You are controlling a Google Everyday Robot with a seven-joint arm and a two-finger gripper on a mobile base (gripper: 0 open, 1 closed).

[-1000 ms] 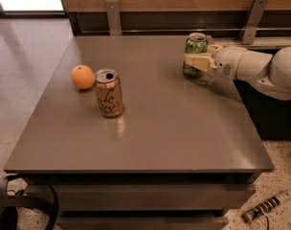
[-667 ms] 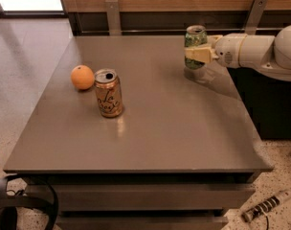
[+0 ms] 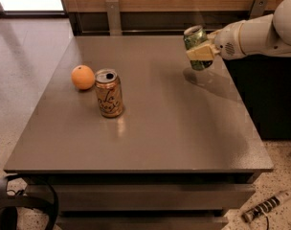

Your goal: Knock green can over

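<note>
Wood panelling runs behind the grey-brown worktop (image 3: 150,143), with speckled floor (image 3: 26,71) around it. Near the back right corner the tool (image 3: 199,52) pinches the green can (image 3: 194,38), which is tilted and seemingly just clear of the surface. An orange (image 3: 83,77) and a tan can (image 3: 109,93) sit just beside each other toward the left edge.

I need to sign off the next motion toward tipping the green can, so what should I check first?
1. Hold: gripper at far right of grey table, shut on slim green aluminium can: ok.
2. Can lying on its side: not ok; held tilted above the surface.
3. Upright orange-tan drink can far from the gripper: ok.
4. Path clear of round orange fruit: ok.
5. Firm grip by fingers: cannot tell.
</note>
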